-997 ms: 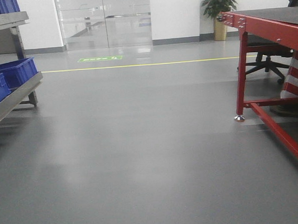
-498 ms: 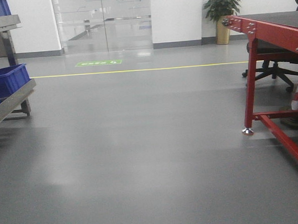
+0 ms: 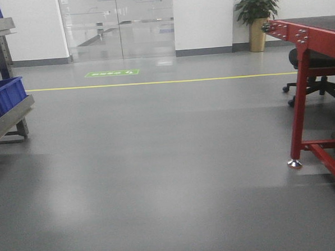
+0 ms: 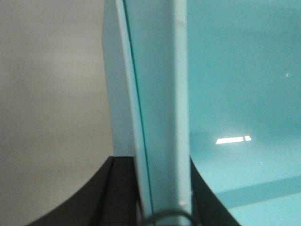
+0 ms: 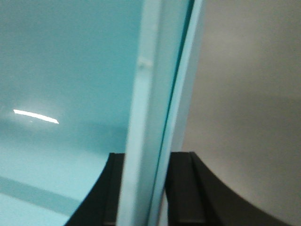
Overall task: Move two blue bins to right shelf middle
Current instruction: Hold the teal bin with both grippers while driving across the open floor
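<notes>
A pale blue bin fills both wrist views. In the left wrist view its wall and rim [image 4: 157,94] run up the middle, with the smooth inside [image 4: 240,70] to the right. My left gripper [image 4: 161,165] is shut on that wall, one black finger [image 4: 120,188] outside it and one inside. In the right wrist view my right gripper [image 5: 148,160] is shut on the opposite wall [image 5: 155,84], with the bin's inside [image 5: 66,61] to the left. A thin dark line along each rim suggests two nested layers. Neither the bin nor the grippers show in the front view. The right shelf middle is out of view.
At the left edge a steel rack [image 3: 10,117] holds a royal-blue crate [image 3: 3,95]. A red metal table [image 3: 306,84] stands on the right, an office chair [image 3: 319,72] behind it. Grey floor [image 3: 159,176] lies ahead, crossed by a yellow line [image 3: 154,82]. Glass doors [image 3: 117,24] and a potted plant [image 3: 257,14] line the back wall.
The front view has advanced across the floor: the steel rack has slid further off to the left and the red table further to the right and nearer.
</notes>
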Motion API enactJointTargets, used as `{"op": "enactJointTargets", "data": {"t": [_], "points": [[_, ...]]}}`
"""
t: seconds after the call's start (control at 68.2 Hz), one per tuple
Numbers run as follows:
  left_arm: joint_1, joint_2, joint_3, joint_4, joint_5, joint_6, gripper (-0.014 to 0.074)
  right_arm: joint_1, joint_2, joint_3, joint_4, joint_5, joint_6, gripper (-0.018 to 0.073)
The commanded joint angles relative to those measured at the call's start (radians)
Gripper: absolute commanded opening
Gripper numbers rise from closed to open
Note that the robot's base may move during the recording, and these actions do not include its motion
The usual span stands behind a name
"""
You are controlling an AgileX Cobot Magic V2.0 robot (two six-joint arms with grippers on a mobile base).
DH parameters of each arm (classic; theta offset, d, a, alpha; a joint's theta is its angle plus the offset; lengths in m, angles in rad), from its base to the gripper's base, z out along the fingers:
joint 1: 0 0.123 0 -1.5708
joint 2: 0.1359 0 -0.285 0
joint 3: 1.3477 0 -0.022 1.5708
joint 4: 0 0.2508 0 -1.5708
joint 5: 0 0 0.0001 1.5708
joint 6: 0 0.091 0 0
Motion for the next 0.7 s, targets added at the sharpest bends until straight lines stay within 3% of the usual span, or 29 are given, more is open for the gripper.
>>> {"op": "enactJointTargets", "data": {"t": [0.0, 0.689], "points": [[0.005, -0.023, -0.020, -0.055, -0.113, -0.011, -0.0111, -0.006, -0.012, -0.012, -0.014, -0.048, -0.003, -0.0154], [0.005, -0.023, -0.020, -0.055, -0.116, -0.011, -0.0111, -0.006, -0.012, -0.012, -0.014, -0.048, -0.003, -0.0154]]}}
